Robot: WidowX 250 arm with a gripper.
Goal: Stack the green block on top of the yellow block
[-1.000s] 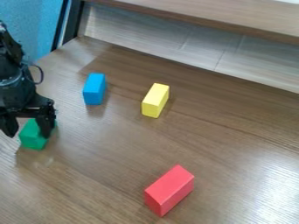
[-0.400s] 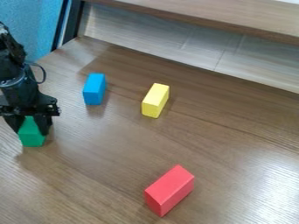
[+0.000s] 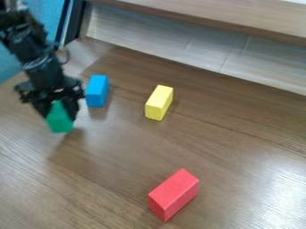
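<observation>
Green block is over on the left side, clamped between the two fingers of the claw, lower part poking out underneath. Looks like it's off the desk a bit, shadow falling just below and to the right. Arm comes in from the upper left, over the desk's left edge, with a blue panel behind it.

Next one over is the blue block, standing right by the claw's right side. Pretty tight there tbh, can't tell if they touch. Black post is up past it at the back left corner.

Then the yellow block, around the middle, with a decent strip of desk between it and the blue one. Back edge of the desk slants down to the right behind both, along a pale panel.

Red block sits down toward the bottom, well apart from the rest, wide stretch of desk to its right.
</observation>
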